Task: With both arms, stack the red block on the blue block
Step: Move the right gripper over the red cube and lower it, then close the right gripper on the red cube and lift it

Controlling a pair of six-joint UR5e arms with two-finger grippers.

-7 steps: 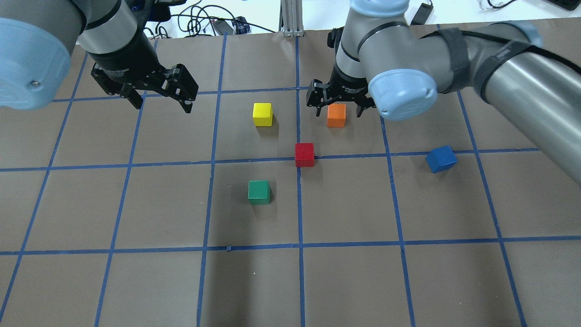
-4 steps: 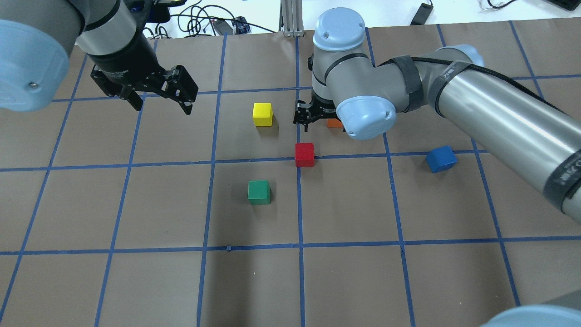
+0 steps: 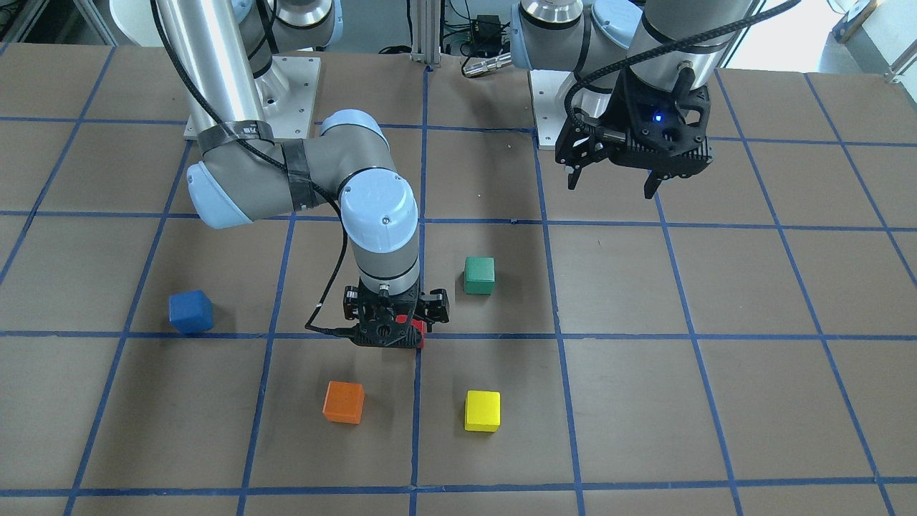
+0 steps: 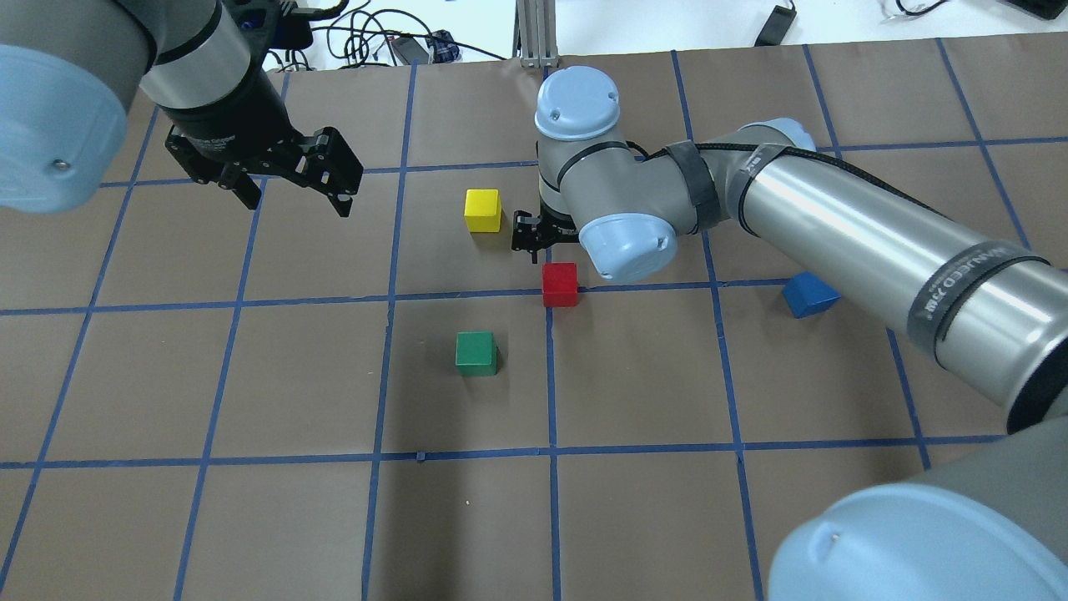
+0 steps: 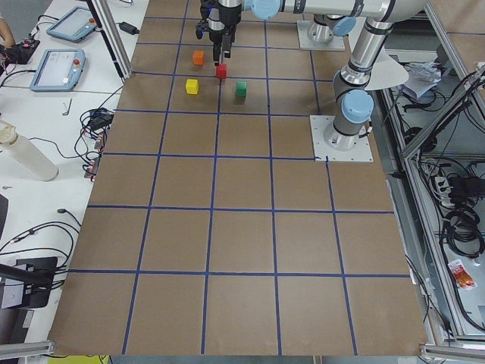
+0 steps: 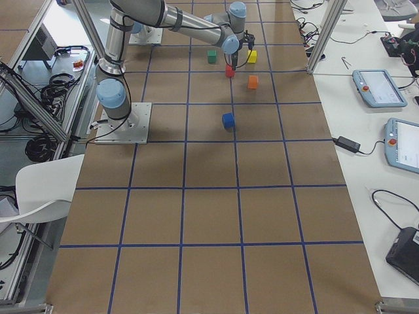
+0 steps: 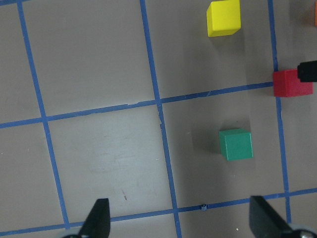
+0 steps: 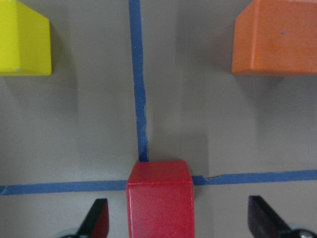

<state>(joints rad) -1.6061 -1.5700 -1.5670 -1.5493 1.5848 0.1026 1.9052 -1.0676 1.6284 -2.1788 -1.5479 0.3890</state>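
Five cubes stand on the brown worktop (image 4: pixel 250 517), one of each colour: the red block (image 4: pixel 559 285), the blue block (image 3: pixel 191 312), a green cube (image 4: pixel 476 352), a yellow cube (image 4: pixel 483 209) and an orange cube (image 3: pixel 343 402). None of them touches another.

There are two arms, each with one hand. The right arm (image 4: pixel 834 217) reaches in low over the middle of the worktop. The right hand (image 3: pixel 395 326) is directly above the red block. Its two fingers are spread wide, one on each side of the block, and in the right wrist view a gap shows between the block and each finger. The red block rests on a crossing of the blue tape lines. The blue block sits well apart on the robot's right, turned a little against the grid.

The left arm (image 4: pixel 200 58) holds the left hand (image 4: pixel 296 203) high, with fingers spread and nothing between them.
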